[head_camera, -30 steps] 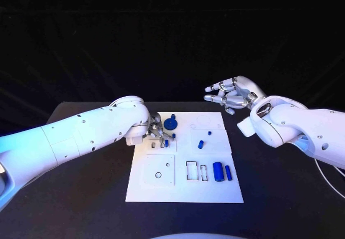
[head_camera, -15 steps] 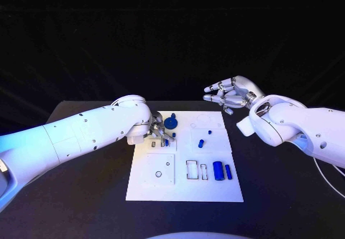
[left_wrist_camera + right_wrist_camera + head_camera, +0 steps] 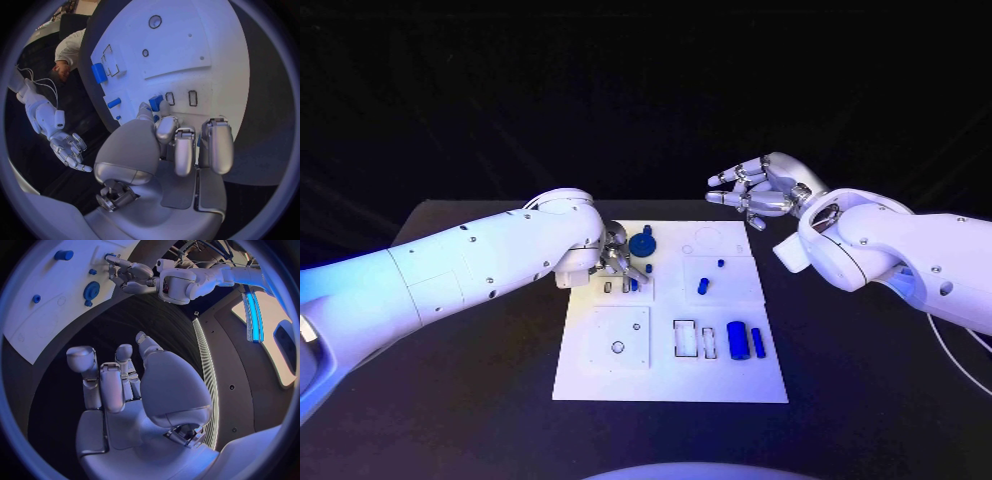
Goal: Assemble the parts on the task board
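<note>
On the black bench [image 3: 473,380] the white task board [image 3: 672,385] lies centred, bare bench on every side. Left robot hand [image 3: 620,262] hovers over the board's far left part, fingers curled around a small blue part [image 3: 155,103]. Right robot hand [image 3: 759,192] hovers beyond the far right corner, fingers half curled, holding nothing. Two blue cylinders [image 3: 737,343] lie near the right edge.

Dim room, black backdrop; task board [image 3: 669,385] brightly lit. Bluish glow on left arm [image 3: 401,285]. Wrist views bend at rim.
</note>
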Motion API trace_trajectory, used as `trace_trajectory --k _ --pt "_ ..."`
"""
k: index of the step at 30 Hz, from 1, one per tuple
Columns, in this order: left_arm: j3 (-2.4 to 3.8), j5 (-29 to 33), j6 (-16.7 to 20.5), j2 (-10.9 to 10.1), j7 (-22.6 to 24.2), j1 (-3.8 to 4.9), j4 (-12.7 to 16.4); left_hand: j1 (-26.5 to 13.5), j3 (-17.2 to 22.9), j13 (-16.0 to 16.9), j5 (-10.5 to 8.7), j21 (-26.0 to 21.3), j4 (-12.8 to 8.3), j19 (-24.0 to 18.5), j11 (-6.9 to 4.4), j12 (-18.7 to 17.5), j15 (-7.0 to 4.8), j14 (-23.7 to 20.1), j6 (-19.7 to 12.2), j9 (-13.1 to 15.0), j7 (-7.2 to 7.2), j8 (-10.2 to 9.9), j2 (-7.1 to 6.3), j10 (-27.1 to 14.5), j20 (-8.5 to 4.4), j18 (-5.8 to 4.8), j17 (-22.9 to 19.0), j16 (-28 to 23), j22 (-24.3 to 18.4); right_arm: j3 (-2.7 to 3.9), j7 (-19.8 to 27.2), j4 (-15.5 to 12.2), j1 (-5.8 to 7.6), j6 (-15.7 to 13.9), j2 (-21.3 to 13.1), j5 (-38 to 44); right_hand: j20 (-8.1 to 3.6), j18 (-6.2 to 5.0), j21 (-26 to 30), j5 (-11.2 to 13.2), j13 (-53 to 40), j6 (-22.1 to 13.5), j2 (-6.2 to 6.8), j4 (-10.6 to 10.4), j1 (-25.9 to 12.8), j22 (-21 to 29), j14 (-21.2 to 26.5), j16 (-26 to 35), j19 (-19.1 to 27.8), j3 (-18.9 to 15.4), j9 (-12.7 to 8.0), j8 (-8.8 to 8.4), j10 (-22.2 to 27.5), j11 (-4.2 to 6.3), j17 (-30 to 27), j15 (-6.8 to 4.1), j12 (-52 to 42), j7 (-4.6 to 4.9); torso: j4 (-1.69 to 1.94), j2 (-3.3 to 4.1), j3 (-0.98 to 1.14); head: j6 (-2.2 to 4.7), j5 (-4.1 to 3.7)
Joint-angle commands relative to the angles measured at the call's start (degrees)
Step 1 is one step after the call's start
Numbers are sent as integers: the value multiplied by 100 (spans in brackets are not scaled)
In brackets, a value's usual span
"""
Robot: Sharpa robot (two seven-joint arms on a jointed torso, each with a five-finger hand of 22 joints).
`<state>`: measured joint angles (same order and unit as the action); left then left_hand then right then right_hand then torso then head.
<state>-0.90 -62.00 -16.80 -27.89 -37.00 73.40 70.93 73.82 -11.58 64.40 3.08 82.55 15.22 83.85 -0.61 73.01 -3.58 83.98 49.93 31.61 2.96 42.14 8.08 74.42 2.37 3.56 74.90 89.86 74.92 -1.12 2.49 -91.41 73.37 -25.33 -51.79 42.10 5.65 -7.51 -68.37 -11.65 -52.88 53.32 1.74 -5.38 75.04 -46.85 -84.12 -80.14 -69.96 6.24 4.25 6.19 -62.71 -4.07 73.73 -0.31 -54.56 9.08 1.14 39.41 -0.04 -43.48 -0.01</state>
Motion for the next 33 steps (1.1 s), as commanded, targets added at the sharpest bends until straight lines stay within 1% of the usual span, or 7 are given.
trace_trajectory --k 1,11,16,17,20,25,33 --pt "2 -21 -141 23 43 6 -2 98 59 10 -17 9 -22 34 -28 -1 -58 602 -55 20 1 31 -3 29 -14 -96 1510 14 471 -1 -30 2 -2 116 10 62 1 -46 21 -27 0 -25 -48 -1 14 12 -164 28 27 -31 -8 27 30 -12 -17 2 13 15 1 -1 -1 -12 -2" --pt "3 20 -138 8 79 6 -21 1292 1162 -58 167 -20 -638 6 -87 -163 -119 602 -275 46 -44 -188 173 -84 -77 -87 1510 14 455 -2 -38 8 -2 141 15 63 2 -48 31 -27 10 -21 -50 -3 16 27 -158 43 34 -36 -8 30 37 -12 -38 2 20 14 0 -4 1 -32 -4" --pt "3 170 -150 -29 87 6 22 1154 2395 -104 352 -36 -518 -6 -24 -272 -68 602 -264 117 8 -295 -412 -88 -23 -85 1510 14 459 -6 -42 14 -5 161 23 65 2 -50 39 -29 9 -19 -53 -5 20 38 -155 50 39 -40 -7 34 37 -11 -47 2 17 14 3 2 1 -37 -3" --pt "3 188 -148 -37 89 6 31 816 3185 -95 325 -40 -346 -6 51 -287 -86 602 -223 205 53 -286 -802 -60 8 -93 1510 14 469 -7 -42 16 -6 165 26 65 2 -50 39 -29 9 -19 -53 -5 20 38 -155 50 39 -40 -7 34 37 -11 -47 2 17 14 5 0 2 -44 3" --pt "3 234 -115 -71 95 6 60 649 3916 -85 343 -45 -449 -5 -14 -294 -63 602 -238 313 32 -253 -1108 -41 17 -91 1510 14 477 -9 -41 21 -8 173 33 65 3 -52 51 -35 9 -15 -57 -4 29 53 -153 55 46 -45 -7 38 36 -11 -51 2 13 13 5 -3 7 -54 17" --pt "4 318 65 -178 94 6 117 228 4738 -45 337 -35 -632 13 -10 -282 -54 602 -234 490 45 -174 -1378 13 3 -90 1510 14 511 -12 -37 28 -10 181 37 65 3 -55 61 -39 17 -15 -58 -5 32 71 -150 62 54 -47 -7 39 42 -11 -61 2 20 13 5 -1 7 -63 18" --pt "2 334 458 -350 117 3 229 -37 5173 6 350 -10 -841 41 -22 -257 -55 602 -229 621 36 -109 -1467 60 -8 -98 1510 14 558 -15 -35 36 -13 189 32 65 3 -62 89 -47 26 -23 -59 -7 39 115 -141 82 75 -58 -9 38 50 -12 -87 3 23 16 20 7 26 -76 21"
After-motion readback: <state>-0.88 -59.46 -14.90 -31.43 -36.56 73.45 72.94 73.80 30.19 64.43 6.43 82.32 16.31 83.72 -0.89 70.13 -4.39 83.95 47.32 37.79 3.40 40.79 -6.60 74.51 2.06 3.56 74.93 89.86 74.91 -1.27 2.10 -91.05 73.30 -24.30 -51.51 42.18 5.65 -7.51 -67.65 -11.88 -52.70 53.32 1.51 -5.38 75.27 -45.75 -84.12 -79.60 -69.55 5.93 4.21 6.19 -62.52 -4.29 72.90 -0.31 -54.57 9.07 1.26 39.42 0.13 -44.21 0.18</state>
